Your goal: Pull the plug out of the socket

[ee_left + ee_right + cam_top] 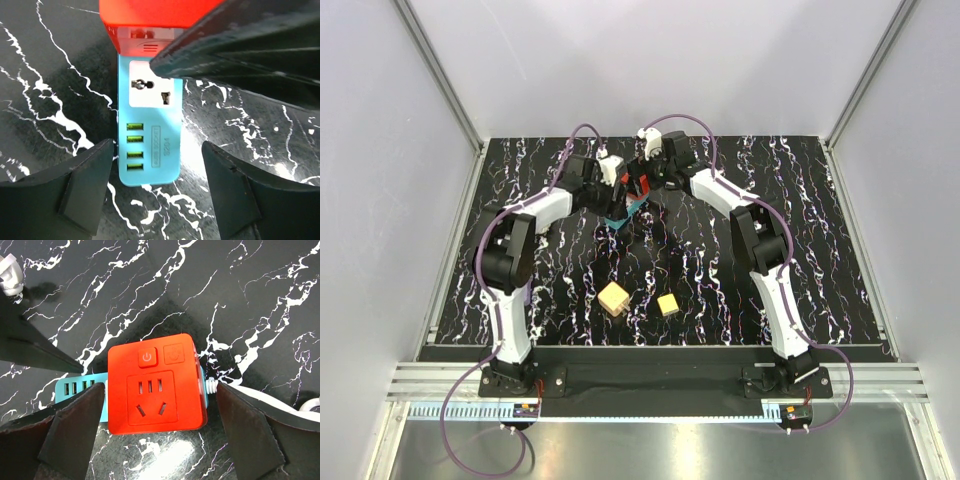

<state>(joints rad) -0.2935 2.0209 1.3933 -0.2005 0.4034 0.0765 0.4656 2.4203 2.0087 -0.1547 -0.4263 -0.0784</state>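
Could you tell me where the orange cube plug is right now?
The orange cube plug sits on the corded end of the teal power strip, between the open fingers of the right tool, in the right wrist view.

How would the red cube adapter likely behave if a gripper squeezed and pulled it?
The red cube adapter looks like rigid plastic, so it probably won't deform. Its smooth flat sides may slip under a light grip. Seated on the teal power strip, which looks light, it may drag the strip up unless that's held down.
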